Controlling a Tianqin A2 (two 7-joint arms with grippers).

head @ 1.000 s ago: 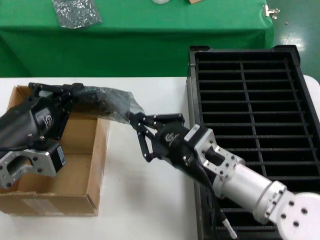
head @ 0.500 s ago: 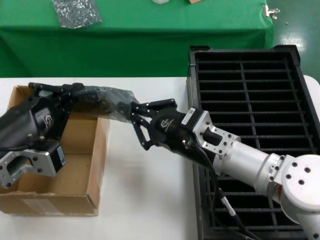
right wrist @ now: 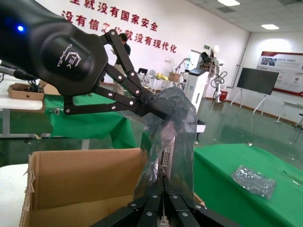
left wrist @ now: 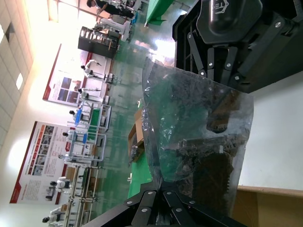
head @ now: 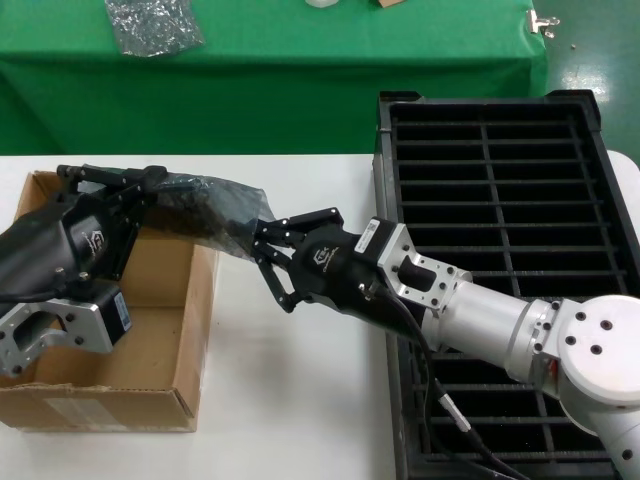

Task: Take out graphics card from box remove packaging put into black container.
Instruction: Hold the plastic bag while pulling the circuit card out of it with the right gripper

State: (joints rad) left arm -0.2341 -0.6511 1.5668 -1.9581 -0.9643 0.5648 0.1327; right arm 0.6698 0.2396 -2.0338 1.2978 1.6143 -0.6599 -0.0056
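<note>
Cardboard box (head: 110,330), 8 o'clock on your worktop (head: 300,400). Above its far rim, the left gripper (head: 150,185) has its jaws closed on one end of the packaging (head: 205,208), the graphics card (right wrist: 166,163) inside. At centre, the right gripper (head: 262,250) has its jaws shut inside the other end. Step: unbagging. Next, hold the bag and draw the card free. Black container (head: 600,170), 3 o'clock, unfilled.

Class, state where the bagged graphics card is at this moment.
In the head view the packaging, card inside, hangs above the box corner, between left gripper and right gripper.
</note>
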